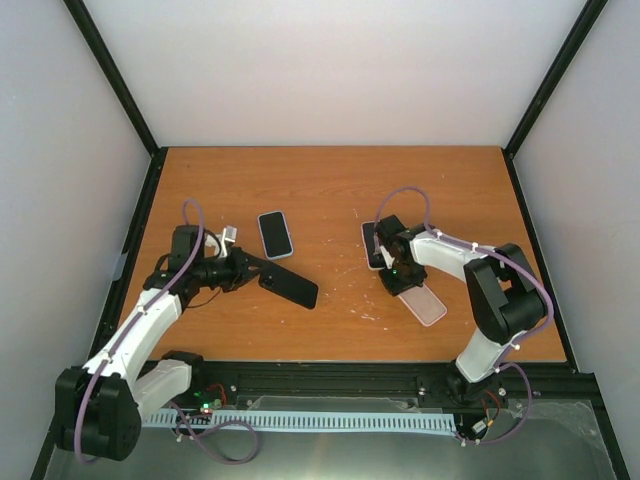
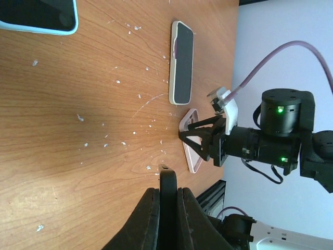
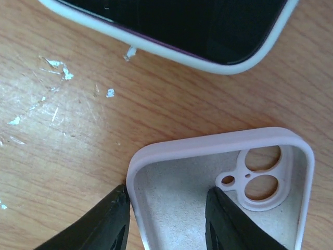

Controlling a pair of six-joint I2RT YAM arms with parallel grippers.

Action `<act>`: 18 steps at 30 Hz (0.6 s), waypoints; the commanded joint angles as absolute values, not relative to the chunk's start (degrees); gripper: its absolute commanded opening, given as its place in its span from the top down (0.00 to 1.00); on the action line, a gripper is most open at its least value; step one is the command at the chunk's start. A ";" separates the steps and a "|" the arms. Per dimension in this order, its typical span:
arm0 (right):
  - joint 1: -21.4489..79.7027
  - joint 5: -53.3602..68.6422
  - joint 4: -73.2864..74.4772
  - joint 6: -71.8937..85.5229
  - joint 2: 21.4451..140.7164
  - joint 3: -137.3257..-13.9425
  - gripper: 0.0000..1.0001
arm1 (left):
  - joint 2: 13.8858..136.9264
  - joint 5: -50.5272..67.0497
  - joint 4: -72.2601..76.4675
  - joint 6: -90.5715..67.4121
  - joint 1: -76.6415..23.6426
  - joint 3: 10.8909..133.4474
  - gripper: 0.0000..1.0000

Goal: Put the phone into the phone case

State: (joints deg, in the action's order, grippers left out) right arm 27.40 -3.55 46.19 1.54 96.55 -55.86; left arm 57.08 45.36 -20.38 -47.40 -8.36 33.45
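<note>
To the left of the empty phone case (image 1: 422, 303), well apart from it on the table (image 1: 330, 190), the black phone (image 1: 292, 287) sticks out flat from the left tool (image 1: 255, 272), which is pressed together on its end, probably for carrying it over. The right tool (image 3: 167, 194) straddles the case's side wall, partly spread, one finger outside and one inside, apparently to steady it. A white-cased phone (image 3: 182, 26) lies just beyond the case.

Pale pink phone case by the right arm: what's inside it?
No phone: the pale pink phone case shows bare lining and camera holes onto the wooden table; one finger of the right claw dips in, hiding some lining.
</note>
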 commanded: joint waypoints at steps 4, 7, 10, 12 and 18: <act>27.23 -1.34 47.42 0.92 97.66 -57.34 0.71 | 54.04 45.78 -22.40 -52.76 -8.17 35.88 1.00; 27.21 0.21 47.25 1.04 96.81 -57.39 0.86 | 53.35 44.09 -25.45 -55.69 -8.06 36.07 1.00; 27.45 3.38 46.38 1.74 95.08 -57.33 0.97 | 52.81 43.16 -28.03 -58.61 -8.08 36.21 1.00; 27.76 5.39 44.65 3.30 93.54 -56.91 0.97 | 52.17 42.63 -29.18 -60.89 -8.09 36.05 1.00; 36.15 9.09 38.82 11.96 92.97 -58.68 0.97 | 50.24 41.14 -32.61 -68.83 -8.09 34.47 1.00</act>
State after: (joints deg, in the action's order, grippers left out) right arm 30.09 5.43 43.51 5.43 93.60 -56.47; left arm 51.92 40.45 -30.48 -61.06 -8.36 33.47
